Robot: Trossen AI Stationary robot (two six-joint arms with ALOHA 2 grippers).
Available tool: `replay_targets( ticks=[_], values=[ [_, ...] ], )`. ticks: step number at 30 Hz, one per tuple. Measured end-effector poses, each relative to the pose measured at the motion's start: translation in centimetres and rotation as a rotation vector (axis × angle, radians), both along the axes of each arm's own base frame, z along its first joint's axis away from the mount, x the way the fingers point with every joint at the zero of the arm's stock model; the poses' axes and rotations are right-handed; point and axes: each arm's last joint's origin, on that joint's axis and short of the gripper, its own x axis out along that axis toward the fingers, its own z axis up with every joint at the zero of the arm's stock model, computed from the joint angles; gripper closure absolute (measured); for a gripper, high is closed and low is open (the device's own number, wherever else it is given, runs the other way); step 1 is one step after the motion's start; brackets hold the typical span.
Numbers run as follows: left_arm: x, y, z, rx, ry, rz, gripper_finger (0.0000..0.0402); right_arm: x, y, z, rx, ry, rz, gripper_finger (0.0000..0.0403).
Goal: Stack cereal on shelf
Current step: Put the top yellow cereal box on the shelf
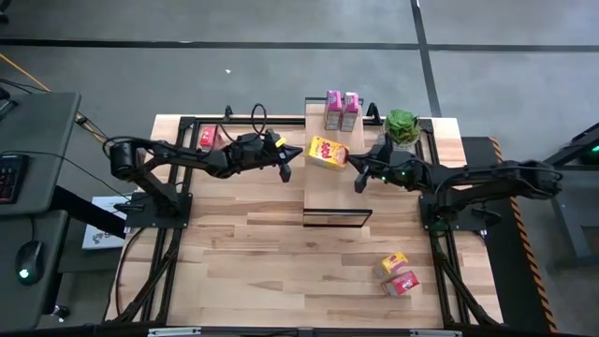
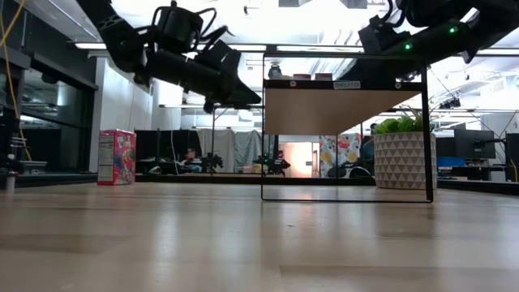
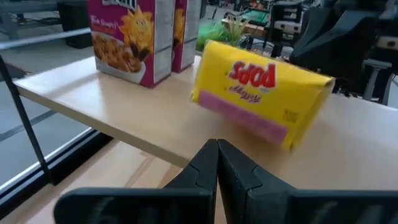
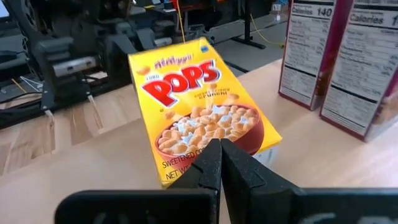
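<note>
Yellow cereal box tilted on shelf, long axis seemingly diagonal, both pincers together.

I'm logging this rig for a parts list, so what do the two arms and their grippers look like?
Both arms are black, built of jointed segments on black metal frames. The left arm carries looping dark cables near its wrist and a small yellow marking. The right arm shows small green lights. The left gripper and the right gripper each have two dark, wedge-shaped fingers tapering to a point.
</note>
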Motion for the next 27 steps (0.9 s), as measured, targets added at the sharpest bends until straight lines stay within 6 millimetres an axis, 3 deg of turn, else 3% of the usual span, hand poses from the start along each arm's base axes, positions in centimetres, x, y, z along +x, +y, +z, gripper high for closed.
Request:
replay_targets(
  ticks=[6, 27],
  values=[
    [-0.7, -0.3, 1.3, 0.001, -0.005, -0.001, 0.0402, -0.3, 0.1, -0.1, 0.027, 0.018, -0.008, 0.0403],
    [-0.6, -0.7, 1.2, -0.002, 0.003, -0.014, 0.0402, -0.4, 0.1, -0.6, 0.057, 0.048, -0.015, 0.0403]
  ],
)
